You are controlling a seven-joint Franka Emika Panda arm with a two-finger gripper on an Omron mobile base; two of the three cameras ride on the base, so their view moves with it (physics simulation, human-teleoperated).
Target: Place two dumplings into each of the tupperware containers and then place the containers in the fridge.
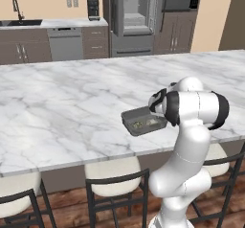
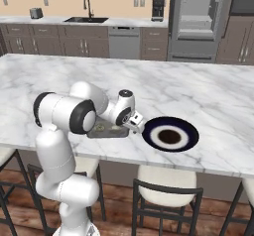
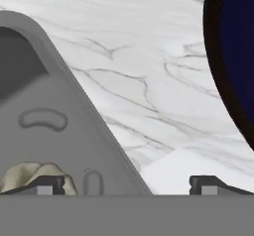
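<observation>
Resting wrinkled dumpling (image 3: 34, 176) inside smooth grey rounded-corner tray (image 3: 74, 146).

White arm bent low and forward, pincer (image 3: 129, 184) agape (fingertips wide apart).

Glossy veined marble counter (image 1: 72, 107), matt grey plastic container (image 3: 59, 106), steel fridge (image 2: 198, 22)

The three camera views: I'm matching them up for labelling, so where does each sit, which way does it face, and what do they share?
Left base view: behind the arm's left, facing the fridge; white arm lower right, covering part of the dark grey rectangular container.
Right base view: behind its right; arm lower left, open hand beside the navy-rimmed round plate.
Hand view: close above the white marble counter; dark fingertips at bottom, a beige dumpling in the container.
Shared: counter, container.
</observation>
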